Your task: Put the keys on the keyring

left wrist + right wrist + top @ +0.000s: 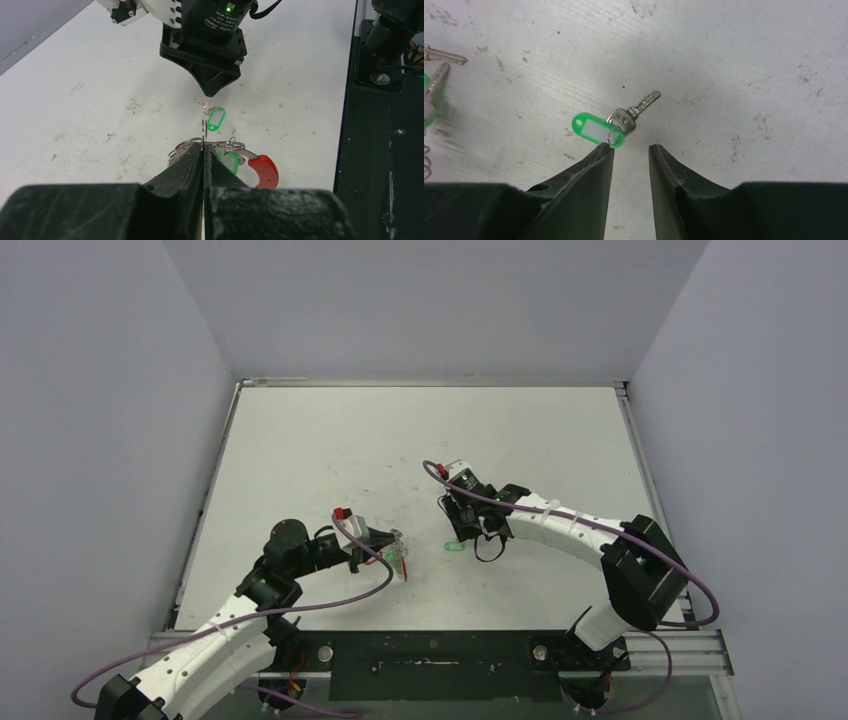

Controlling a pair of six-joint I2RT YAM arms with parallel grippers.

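The left gripper [203, 149] is clamping the keyring [264, 169], its loops partly hiding behind the jaws; the right gripper [630, 150], jaws parted, is hovering over a green-tagged key [596, 129].

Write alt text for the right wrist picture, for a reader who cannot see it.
A silver key with a green tag lies flat on a scuffed white table, just ahead of the right pincer, whose two black fingers stand apart with nothing between them. Parts of other keys show at the left edge.
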